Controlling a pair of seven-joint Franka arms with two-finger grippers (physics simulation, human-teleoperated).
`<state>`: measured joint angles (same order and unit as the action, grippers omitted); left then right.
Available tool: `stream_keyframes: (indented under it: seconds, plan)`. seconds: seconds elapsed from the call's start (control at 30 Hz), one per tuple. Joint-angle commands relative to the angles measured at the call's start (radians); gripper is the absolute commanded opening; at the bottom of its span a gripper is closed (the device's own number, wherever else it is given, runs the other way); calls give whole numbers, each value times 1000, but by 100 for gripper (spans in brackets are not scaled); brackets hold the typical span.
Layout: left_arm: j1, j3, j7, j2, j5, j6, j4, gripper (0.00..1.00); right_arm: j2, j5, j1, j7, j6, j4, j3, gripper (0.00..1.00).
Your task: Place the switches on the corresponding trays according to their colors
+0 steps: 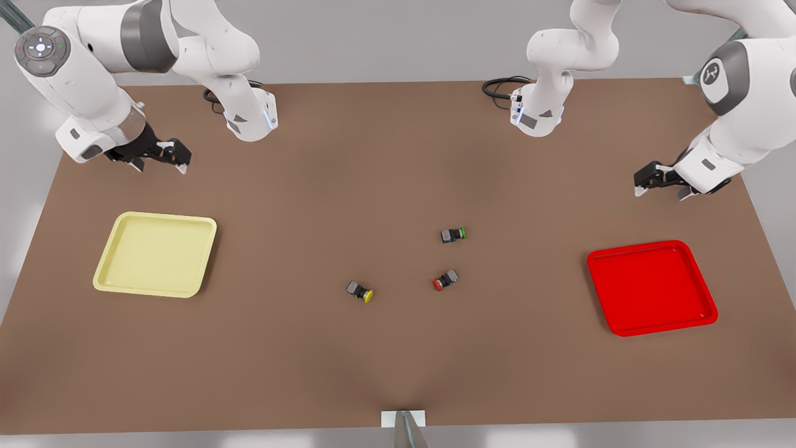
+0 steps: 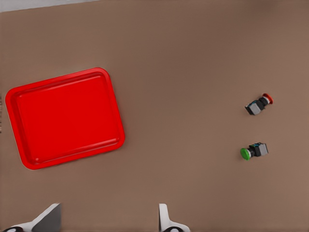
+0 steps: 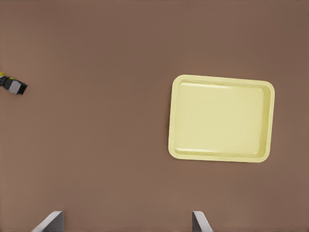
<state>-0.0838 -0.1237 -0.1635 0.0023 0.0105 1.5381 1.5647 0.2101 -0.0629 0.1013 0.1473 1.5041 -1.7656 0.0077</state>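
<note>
Brown table point(image 1: 398, 348), taken from the front view's left to its right, with the yellow-capped switch as landmark.

Right gripper point(image 1: 163, 155): hangs above the table's far corner on the front view's left, well away from the yellow-capped switch; fingers point(image 3: 53, 221) spread apart, nothing between them.

Pale yellow tray point(image 1: 155, 254): flat on the table, nearer the viewer than that gripper, well to the left of the yellow-capped switch, nothing in it. Bare table on every side of it.

Yellow-capped switch point(image 1: 360, 291): lies on its side near the table's middle, long axis slanted, cap towards the viewer and the front view's right. Open table between it and the pale tray.

Red-capped switch point(image 1: 445, 280): near the landmark, to its right, on its side, cap pointing to the front view's left and slightly nearer.

Green-capped switch point(image 1: 453, 234): just beyond the red-capped one, on its side, cap to the right. The three stand apart.

Red tray point(image 1: 651, 287): well right of the landmark, unloaded, clear approach.

Left gripper point(image 1: 662, 182): above the far right edge, beyond the red tray; fingers point(image 2: 48, 218) parted, holding nothing.
</note>
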Motion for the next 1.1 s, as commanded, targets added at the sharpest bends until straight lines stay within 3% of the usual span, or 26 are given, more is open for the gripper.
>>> stream_keyframes:
  seconds: [0.0, 0.1, 0.2, 0.3, 0.4, 0.6, 0.7, 0.9, 1.07]
  plan:
    - [19, -2, -2, 1, -3, 5, 0, 100, 0, 0, 0, 0, -1, 0, 0, 100]
    - [18, -2, 5, 22, 2, 10, 6, 100, -17, 12, 5, -2, 10, 8, 0, 100]
    - [19, -7, -8, 59, 3, 10, -21, 100, -175, 11, 17, -109, 42, 138, 28, 100]
    - [18, 35, -14, 189, 11, -35, -143, 100, -348, 6, 17, -437, 50, 270, 124, 100]
    - [18, 162, -41, 252, 8, -19, -184, 100, -506, 6, 18, -451, 252, 281, 290, 100]
    - [-31, 318, -47, 383, 0, 129, -186, 100, -739, 2, 92, -578, 493, 296, 299, 100]
    - [-31, 407, -47, 478, -43, 189, -204, 100, -816, 5, 140, -515, 493, 353, 298, 100]
    - [-100, 429, -33, 637, -57, 329, -279, 100, -929, 2, 176, -442, 551, 400, 296, 100]
    - [-128, 460, -205, 654, -57, 329, -278, 100, -1005, -40, 176, -457, 576, 442, 296, 100]
